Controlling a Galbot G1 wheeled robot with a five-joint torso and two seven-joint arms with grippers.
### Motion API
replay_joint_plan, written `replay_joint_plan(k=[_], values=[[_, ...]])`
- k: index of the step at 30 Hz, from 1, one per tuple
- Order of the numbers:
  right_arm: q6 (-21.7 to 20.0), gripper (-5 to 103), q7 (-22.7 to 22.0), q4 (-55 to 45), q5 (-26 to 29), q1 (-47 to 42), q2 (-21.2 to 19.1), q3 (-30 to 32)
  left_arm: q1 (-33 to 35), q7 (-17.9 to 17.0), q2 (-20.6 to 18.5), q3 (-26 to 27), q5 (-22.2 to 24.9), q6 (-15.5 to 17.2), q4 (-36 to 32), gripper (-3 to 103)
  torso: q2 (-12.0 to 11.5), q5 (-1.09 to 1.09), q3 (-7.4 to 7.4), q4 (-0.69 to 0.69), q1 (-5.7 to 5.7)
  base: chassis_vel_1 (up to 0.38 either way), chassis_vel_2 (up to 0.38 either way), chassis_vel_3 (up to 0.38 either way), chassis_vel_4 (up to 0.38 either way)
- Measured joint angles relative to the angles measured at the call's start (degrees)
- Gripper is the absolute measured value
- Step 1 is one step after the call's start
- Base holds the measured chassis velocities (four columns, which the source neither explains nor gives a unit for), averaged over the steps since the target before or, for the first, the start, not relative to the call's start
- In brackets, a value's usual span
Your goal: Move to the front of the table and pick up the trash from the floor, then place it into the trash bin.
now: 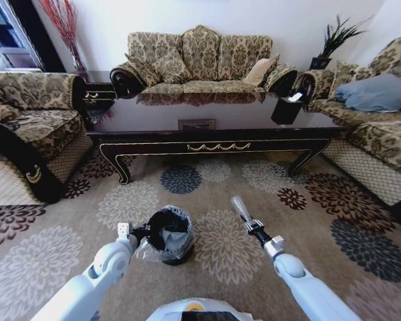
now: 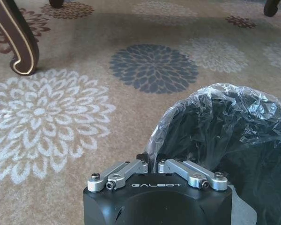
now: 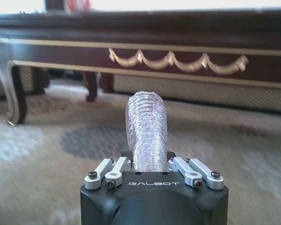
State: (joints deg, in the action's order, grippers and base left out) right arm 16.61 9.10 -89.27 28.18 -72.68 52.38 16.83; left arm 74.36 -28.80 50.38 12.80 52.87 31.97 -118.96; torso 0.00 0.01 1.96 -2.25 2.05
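The bottle (image 1: 240, 207), a clear crumpled plastic one, sits a little right of centre in the lower half of the head view, sticking up and forward out of the right gripper (image 1: 252, 224). In the right wrist view the bottle (image 3: 146, 131) rises from between the closed fingers of the right gripper (image 3: 147, 164), pinched at its lower end, with its ribbed body pointing toward the table (image 3: 178, 47). It is off the carpet (image 1: 227, 247).

Just left of centre in the lower part of the head view stands the trash bin (image 1: 167, 234), black and round with a clear liner bag (image 1: 147, 251) bunched around its rim. It rests on the carpet between two pale flower medallions. The left gripper (image 1: 132, 233) is at the bin's left rim. In the left wrist view the left gripper (image 2: 154, 161) has its fingers drawn together on the edge of the liner bag (image 2: 215, 108), with the bin's dark inside (image 2: 225, 154) at the lower right of that frame.

The bottle and the bin are near each other but apart, with a flower medallion between them.

Across the middle of the head view runs the table (image 1: 214, 144), dark and glossy, with a gold scroll on its front. Behind it is a patterned sofa (image 1: 200, 60), with more sofas at the left and right edges.
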Motion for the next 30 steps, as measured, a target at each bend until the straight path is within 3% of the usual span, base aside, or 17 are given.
replay_joint_plan(k=[7,13,18,30], values=[[-1.3,29,-1.9,-14.3,1.0,-5.5,-1.0,1.9,-3.7,-1.2,1.5,-4.7,-0.7,1.2,-0.7,4,0.0,-0.02,0.0,-0.03,0.0,0.0,0.0,0.0,0.0],[-1.9,29,-2.8,-20.1,1.0,-7.7,-1.2,2.6,-7.7,-2.3,1.7,-8.5,-0.5,1.6,1.0,4,0.0,0.0,0.0,0.0,0.0,0.0,0.0,0.0,0.0],[-3.3,29,-4.4,-24.4,1.2,-8.0,-1.0,2.7,-14.8,-2.6,2.8,-14.8,1.2,1.6,3.0,4,0.0,-0.01,0.0,-0.01,0.0,0.0,0.0,0.0,0.0],[-4.0,29,-4.5,-28.9,1.6,-9.6,-0.9,2.4,-26.9,-9.4,6.5,-28.3,6.5,2.6,7.5,4,0.0,0.0,0.0,-0.02,0.0,0.0,0.0,0.0,0.0]])
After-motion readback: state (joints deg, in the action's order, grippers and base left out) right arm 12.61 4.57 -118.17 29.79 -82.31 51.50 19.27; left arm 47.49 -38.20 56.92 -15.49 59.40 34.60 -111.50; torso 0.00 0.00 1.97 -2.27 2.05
